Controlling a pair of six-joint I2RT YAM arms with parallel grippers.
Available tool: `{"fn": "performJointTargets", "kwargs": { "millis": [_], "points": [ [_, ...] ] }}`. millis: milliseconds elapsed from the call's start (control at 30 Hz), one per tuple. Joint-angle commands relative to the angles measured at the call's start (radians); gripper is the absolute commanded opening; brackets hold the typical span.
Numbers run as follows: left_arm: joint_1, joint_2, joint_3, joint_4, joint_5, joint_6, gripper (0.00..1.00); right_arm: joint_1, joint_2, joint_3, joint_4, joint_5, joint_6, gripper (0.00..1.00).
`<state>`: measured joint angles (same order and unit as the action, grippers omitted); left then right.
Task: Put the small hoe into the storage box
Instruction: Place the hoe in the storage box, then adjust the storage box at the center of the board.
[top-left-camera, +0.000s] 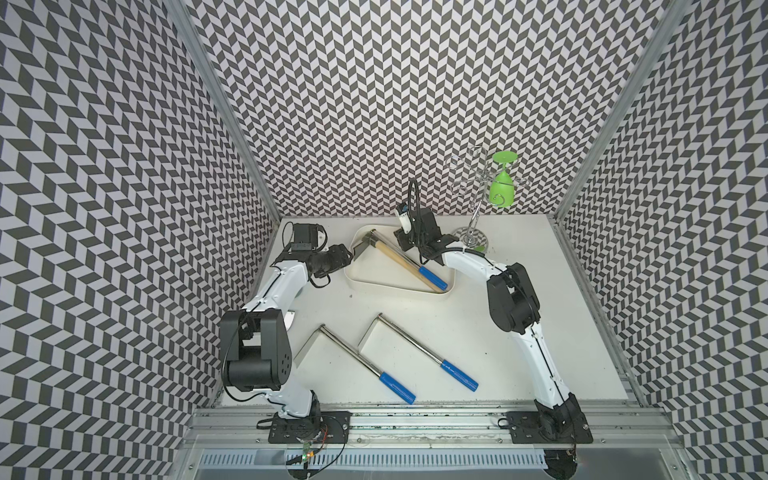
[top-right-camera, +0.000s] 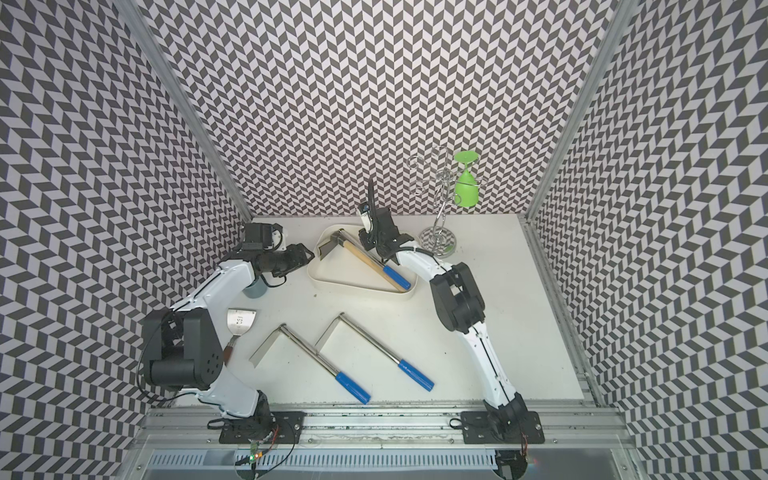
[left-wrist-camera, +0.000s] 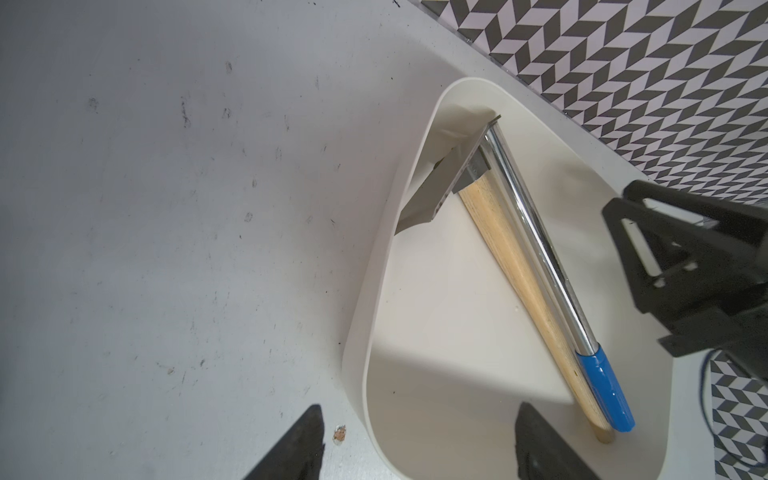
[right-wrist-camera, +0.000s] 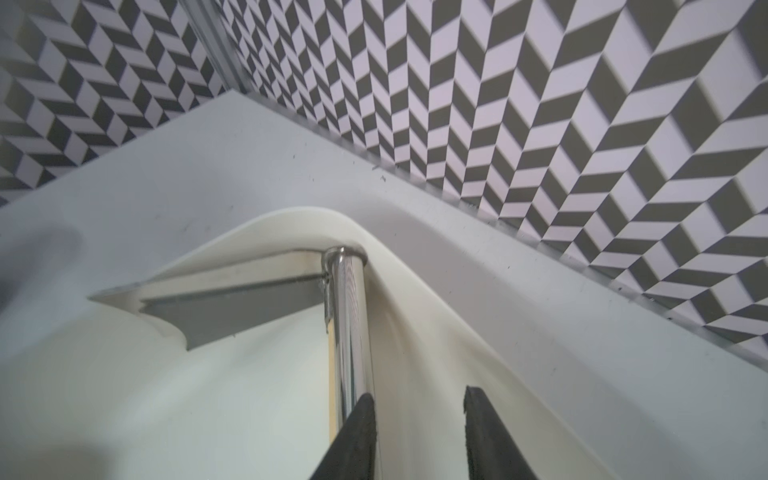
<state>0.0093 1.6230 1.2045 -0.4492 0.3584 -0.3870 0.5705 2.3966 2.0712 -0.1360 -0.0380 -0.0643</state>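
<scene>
Letting-go step, I'd say — the storage box (top-left-camera: 390, 286) at the far middle of the table (top-left-camera: 469, 324) holds the small hoe (left-wrist-camera: 544, 245), chrome shaft, blue grip, slanted beside a wooden-handled hoe (left-wrist-camera: 523, 291). Right gripper (right-wrist-camera: 417, 395) hangs over the shaft, jaws narrowly apart and empty, left gripper (left-wrist-camera: 419, 409) wide open astride the box's left wall — next, lift straight clear without snagging the shaft

2 hoes (left-wrist-camera: 536, 241) — inside the storage box (left-wrist-camera: 358, 332).
</scene>
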Motion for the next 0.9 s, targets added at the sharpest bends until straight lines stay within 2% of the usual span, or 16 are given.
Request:
{"fn": "performJointTargets", "kwargs": {
  "millis": [0,133,333,500,700,867],
  "points": [
    [0.004,0.011,0.018,0.019,0.027,-0.034,0.73,-0.011,-0.167,0.053,-0.04,0.078,0.118,0.37],
    [-0.021,0.009,0.011,0.019,0.044,-0.062,0.74,-0.019,-0.3,-0.004,-0.173,0.072,0.209,0.42],
    [-0.09,-0.024,-0.042,-0.031,0.048,-0.136,0.75,-0.008,-0.422,-0.097,-0.402,-0.024,0.231,0.45],
    [-0.138,-0.05,-0.073,-0.068,0.032,-0.227,0.74,0.012,-0.518,-0.19,-0.429,-0.049,0.21,0.46],
    [-0.2,-0.089,-0.052,-0.091,0.005,-0.415,0.74,0.017,-0.6,-0.269,-0.431,-0.033,0.189,0.47],
    [-0.268,-0.031,-0.017,-0.064,0.088,-0.672,0.74,0.016,-0.667,-0.33,-0.42,-0.023,0.197,0.48]
  ]
}}
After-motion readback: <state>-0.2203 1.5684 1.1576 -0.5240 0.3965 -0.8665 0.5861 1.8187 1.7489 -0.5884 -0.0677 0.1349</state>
